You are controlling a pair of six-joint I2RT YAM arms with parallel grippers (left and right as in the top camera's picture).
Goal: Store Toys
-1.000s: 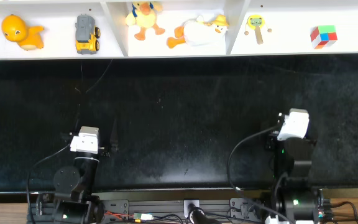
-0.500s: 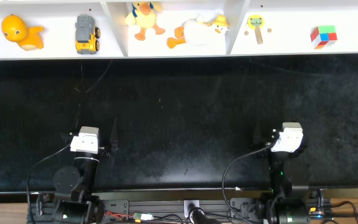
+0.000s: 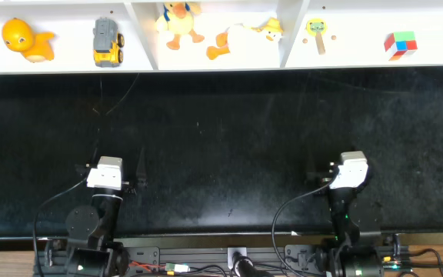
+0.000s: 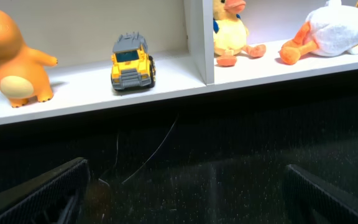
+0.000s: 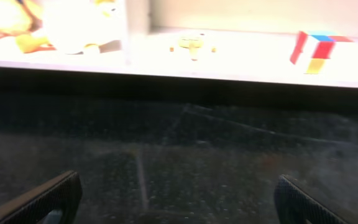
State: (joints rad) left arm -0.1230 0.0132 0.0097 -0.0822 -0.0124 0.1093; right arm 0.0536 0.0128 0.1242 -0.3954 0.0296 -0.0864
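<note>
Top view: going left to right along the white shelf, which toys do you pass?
Orange figure → yellow truck → yellow duck → white plush → wooden toy → colour cube.

A white shelf [image 4: 79,93] runs along the far edge of a black bench [image 4: 229,155]. In its compartment on one side of a white upright divider [image 4: 199,40] stand an orange rounded toy creature [image 4: 11,56] with a pale belly and, near it but apart, a yellow toy truck [image 4: 132,61] with a grey top, facing the bench. Beyond the divider sit a yellow duck plush [image 4: 232,34] and a white bird plush [image 4: 337,34] with orange feet, lying on its side. The left pincer [image 4: 185,193] is over the bench, its two dark fingers [image 4: 48,193] spread wide apart.
</note>
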